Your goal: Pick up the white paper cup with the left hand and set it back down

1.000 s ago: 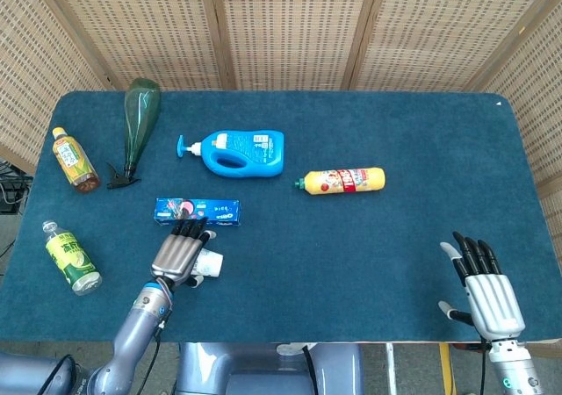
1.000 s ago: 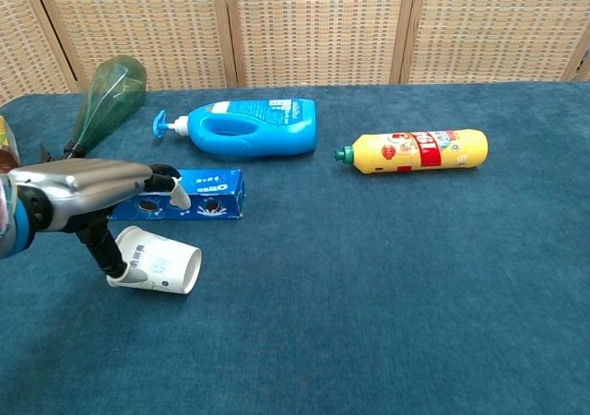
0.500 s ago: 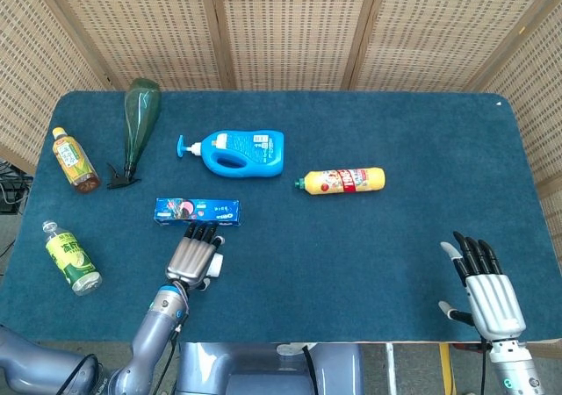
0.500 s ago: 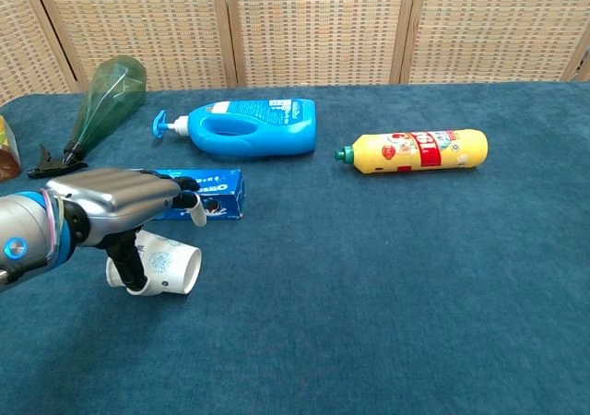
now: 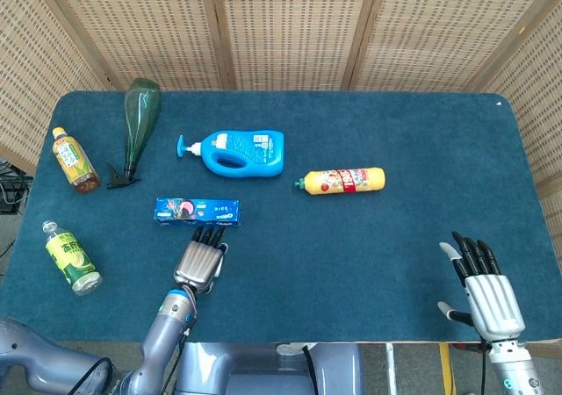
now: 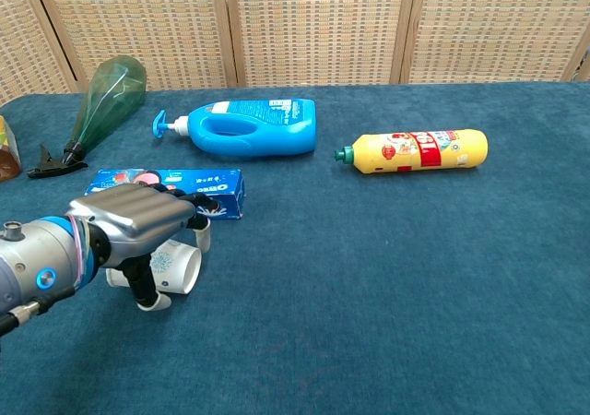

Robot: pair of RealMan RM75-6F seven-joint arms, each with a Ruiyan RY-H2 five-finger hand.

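The white paper cup [image 6: 177, 267] lies on its side on the blue table, mouth to the right, just in front of the Oreo box [image 6: 218, 192]. My left hand [image 6: 138, 218] hovers flat over the cup, fingers stretched above it and thumb [image 6: 147, 293] hanging down on its near side, with no clear grip. In the head view the left hand [image 5: 200, 259] covers the cup almost entirely. At the table's near right edge my right hand [image 5: 486, 288] hovers with fingers spread and nothing in it.
Behind the cup lie the Oreo box [image 5: 198, 211], a blue detergent bottle [image 5: 237, 152] and a yellow bottle [image 5: 344, 181]. A green spray bottle [image 5: 139, 123] and two tea bottles [image 5: 75, 160] [image 5: 72, 258] lie on the left side.
My left hand has slid right and come down over the cup, its thumb now on the near side. The cup has stayed on its side. The right hand has not moved.
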